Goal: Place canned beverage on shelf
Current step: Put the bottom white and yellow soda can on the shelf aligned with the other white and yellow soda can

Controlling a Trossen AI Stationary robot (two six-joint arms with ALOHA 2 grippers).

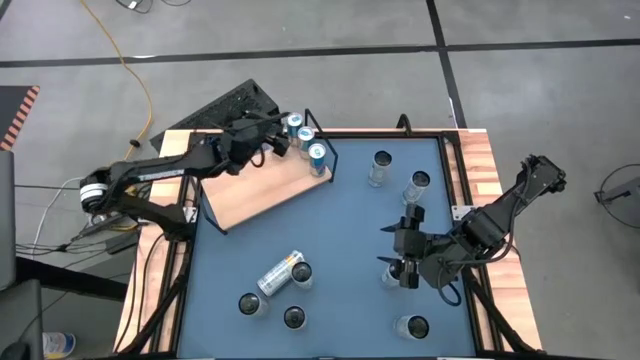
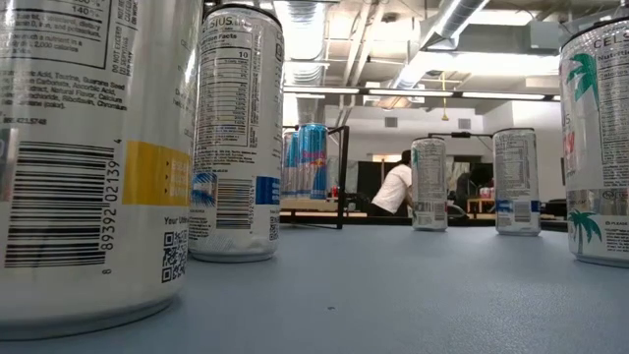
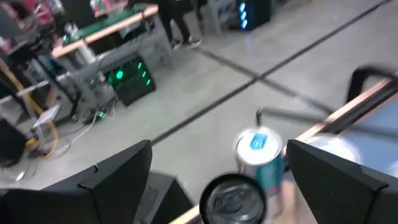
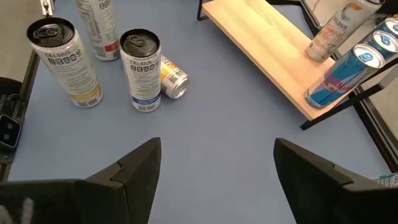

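Observation:
The shelf (image 1: 262,188) is a pale wood board with a black wire frame, lying on the blue table at the far left. Blue cans (image 1: 305,136) stand in a row at its far right end. A white can (image 4: 328,30) stands on the board beside them. My left gripper (image 1: 276,140) hovers open over that end; in its wrist view the can's dark top (image 3: 235,199) shows low between the spread fingers, apart from them. My right gripper (image 1: 405,257) hangs open above the table's right half, nothing between its fingers (image 4: 140,167).
Several cans stand on the blue table: two at the far right (image 1: 380,166) (image 1: 418,184), others near the front (image 1: 252,303) (image 1: 412,326). One can (image 1: 280,273) lies on its side. A person (image 2: 396,187) shows in the room beyond.

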